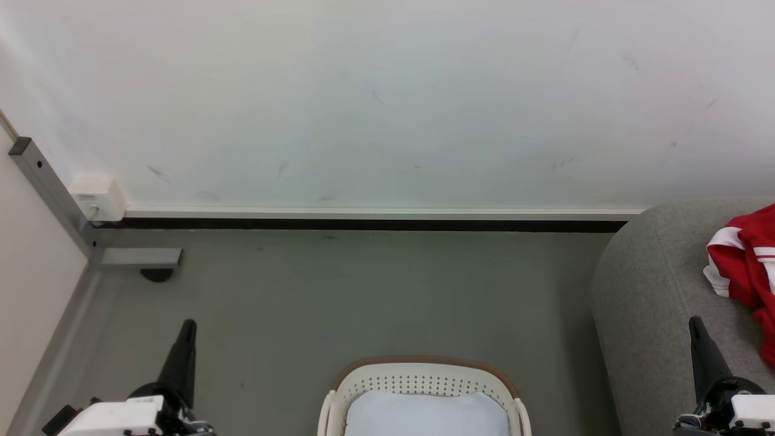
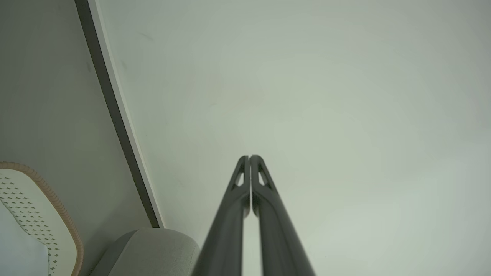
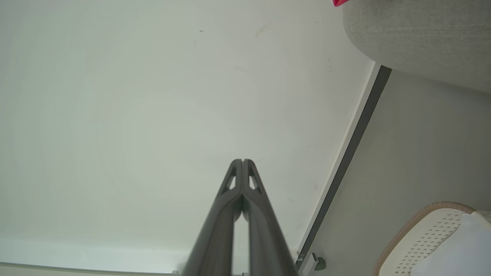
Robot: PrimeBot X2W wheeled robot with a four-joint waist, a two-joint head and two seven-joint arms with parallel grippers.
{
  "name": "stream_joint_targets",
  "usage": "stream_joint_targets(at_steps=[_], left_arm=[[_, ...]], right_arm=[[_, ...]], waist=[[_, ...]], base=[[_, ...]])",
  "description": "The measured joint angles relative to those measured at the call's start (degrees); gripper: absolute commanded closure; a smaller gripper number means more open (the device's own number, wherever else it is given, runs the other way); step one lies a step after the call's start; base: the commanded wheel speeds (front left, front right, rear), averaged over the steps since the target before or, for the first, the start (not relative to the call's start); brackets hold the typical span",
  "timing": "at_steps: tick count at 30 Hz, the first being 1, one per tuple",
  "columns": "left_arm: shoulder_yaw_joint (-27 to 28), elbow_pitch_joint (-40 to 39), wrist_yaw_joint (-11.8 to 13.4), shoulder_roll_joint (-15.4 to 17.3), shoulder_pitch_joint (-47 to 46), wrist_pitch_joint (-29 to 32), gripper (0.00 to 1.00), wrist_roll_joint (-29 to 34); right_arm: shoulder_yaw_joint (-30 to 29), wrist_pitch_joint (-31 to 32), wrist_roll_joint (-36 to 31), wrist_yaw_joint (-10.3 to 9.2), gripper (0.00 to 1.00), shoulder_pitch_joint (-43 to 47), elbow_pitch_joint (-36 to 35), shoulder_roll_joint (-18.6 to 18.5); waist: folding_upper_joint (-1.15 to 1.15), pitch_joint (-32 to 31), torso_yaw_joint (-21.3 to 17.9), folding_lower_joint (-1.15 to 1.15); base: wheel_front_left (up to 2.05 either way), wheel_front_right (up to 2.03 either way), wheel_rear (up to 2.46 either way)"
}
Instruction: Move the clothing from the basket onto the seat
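- Cream-white perforated plastic basket, head-view foreground, holds white padding; bright red striped clothing lies on light grey upholstered seat.
- Left wrist view: left gripper pressed together, pinching nothing.
- Right wrist view: right gripper likewise.

One oval, cream-white, perforated plastic, tan-rimmed basket. One plain white soft pad in it. One large light grey fabric-upholstered seat. One heap of bright red, white-striped fabric clothing; the number of garments in it cannot be told. Two pairs of long dark fingers, four in all: the left fingers and the right fingers. One small white wall box.
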Motion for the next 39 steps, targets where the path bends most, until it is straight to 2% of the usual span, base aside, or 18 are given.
stream_joint_targets(at_steps=[39], left_arm=[[0.0,0.0,0.0,0.0,0.0,0.0,1.00,0.0]], right_arm=[[0.5,-0.4,0.4,0.00,1.00,0.0,-0.1,-0.5]], waist=[[0.00,0.0,0.0,0.00]], base=[[0.00,0.00,0.00]])
